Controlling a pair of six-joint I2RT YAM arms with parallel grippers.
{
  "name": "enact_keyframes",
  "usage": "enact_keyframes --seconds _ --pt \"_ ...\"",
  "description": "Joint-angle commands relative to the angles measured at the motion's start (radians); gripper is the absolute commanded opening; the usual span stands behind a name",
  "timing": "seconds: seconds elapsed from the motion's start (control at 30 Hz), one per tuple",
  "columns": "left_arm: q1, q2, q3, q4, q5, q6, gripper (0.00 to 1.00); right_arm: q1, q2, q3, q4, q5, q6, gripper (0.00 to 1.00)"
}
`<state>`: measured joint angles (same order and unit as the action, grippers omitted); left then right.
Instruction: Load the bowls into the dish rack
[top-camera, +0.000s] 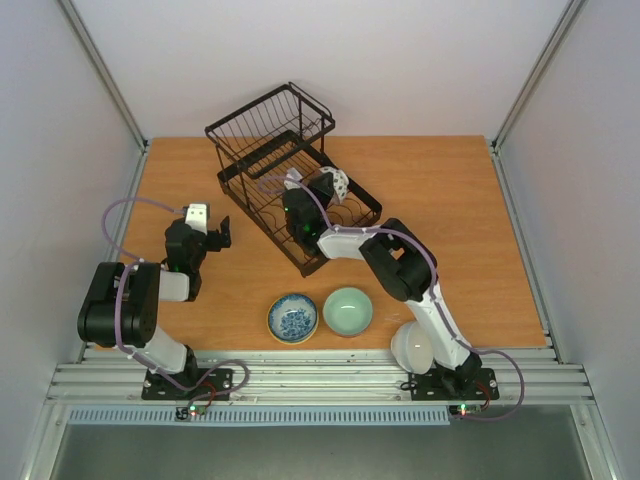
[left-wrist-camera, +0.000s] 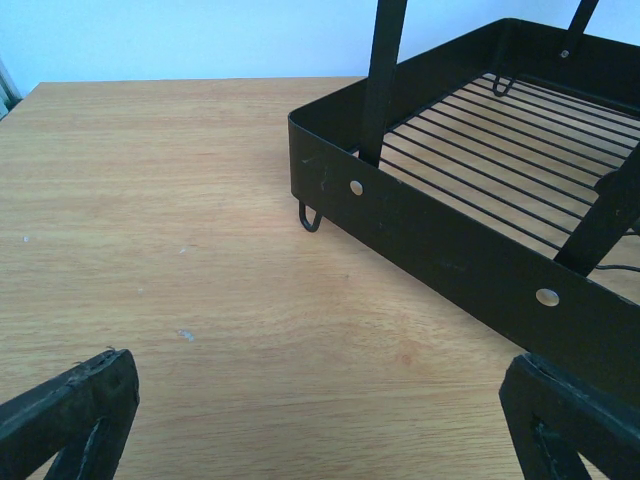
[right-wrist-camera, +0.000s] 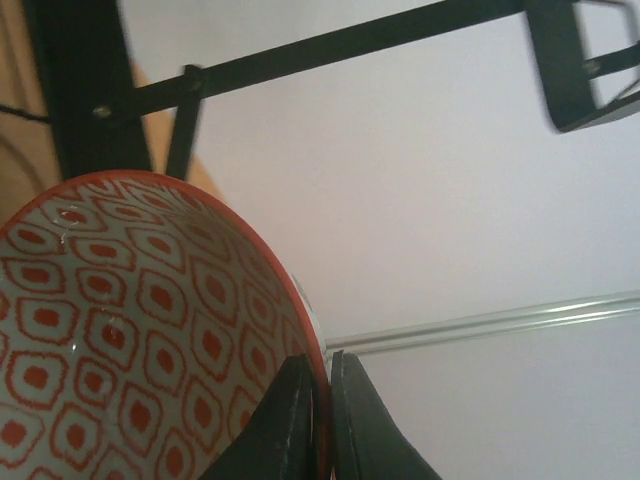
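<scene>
Seen from above, a black wire dish rack (top-camera: 250, 212) stands at the upper centre of a wooden table (top-camera: 450, 200). Its long axis runs from upper left to lower right, with the raised basket at the upper left end.

The right arm reaches from the lower right corner up and left, elbow bent. The right gripper (right-wrist-camera: 322, 372) is clamped on the rim of the red-patterned bowl (right-wrist-camera: 120, 340). It holds the bowl on edge above the rack's tray, just right of the fingers; setting it down between the dividers looks like the next move.

The left gripper (top-camera: 222, 235) hangs low just left of the rack, fingers apart and empty.

At lower centre, the blue-and-white bowl (top-camera: 293, 317) and the green bowl (top-camera: 348, 310) sit side by side on the table. The blue-and-white one is nearer the left arm.
</scene>
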<state>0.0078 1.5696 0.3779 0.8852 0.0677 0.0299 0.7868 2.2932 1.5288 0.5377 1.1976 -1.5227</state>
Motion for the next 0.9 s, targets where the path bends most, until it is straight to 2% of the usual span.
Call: enact_keyframes --seconds 0.0,0.37,0.67,0.87 --pt "0.006 -0.007 0.021 0.026 0.005 -0.006 0.99 -0.002 0.065 0.018 0.791 0.090 -0.739 0.02" --pt "0.006 -0.008 0.021 0.024 0.007 -0.007 0.99 -0.007 -0.029 -0.147 0.821 0.155 -0.775 0.01" --pt "0.008 -0.011 0.023 0.012 0.009 -0.007 0.99 -0.011 -0.111 -0.349 0.822 0.211 -0.690 0.01" --pt "0.008 -0.010 0.023 0.016 0.009 -0.007 0.99 -0.012 -0.095 -0.394 0.823 0.219 -0.662 0.01"
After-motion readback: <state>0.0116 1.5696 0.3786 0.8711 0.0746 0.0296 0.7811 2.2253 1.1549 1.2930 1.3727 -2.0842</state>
